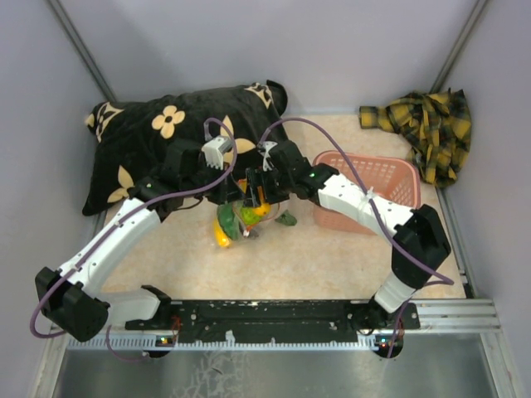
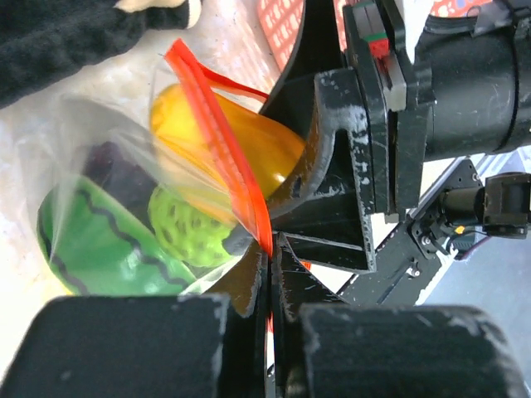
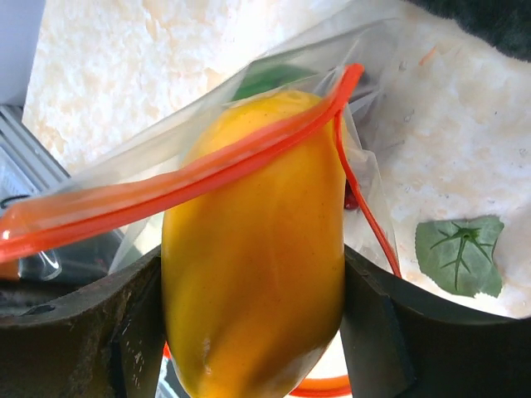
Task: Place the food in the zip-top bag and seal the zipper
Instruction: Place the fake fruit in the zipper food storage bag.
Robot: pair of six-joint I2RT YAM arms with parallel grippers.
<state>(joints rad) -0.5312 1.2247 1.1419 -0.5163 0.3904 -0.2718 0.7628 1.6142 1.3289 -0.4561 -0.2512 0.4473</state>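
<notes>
Right wrist view: the right fingers (image 3: pixel 390 332) hold the mango (image 3: pixel 253 249) lengthwise, its far tip partway through the zip-top bag (image 3: pixel 141 145) mouth, with the zipper (image 3: pixel 166 186) crossing it. The left fingers (image 2: pixel 124 348), closed, pinch the zipper edge.

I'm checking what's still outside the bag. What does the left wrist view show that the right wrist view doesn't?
Only left wrist: the bumpy ball inside the bag, and the left gripper shut on the zipper. Only right wrist: a leaf lying on the table, outside the bag. Both: the mango held in the right gripper at the bag's mouth.
</notes>
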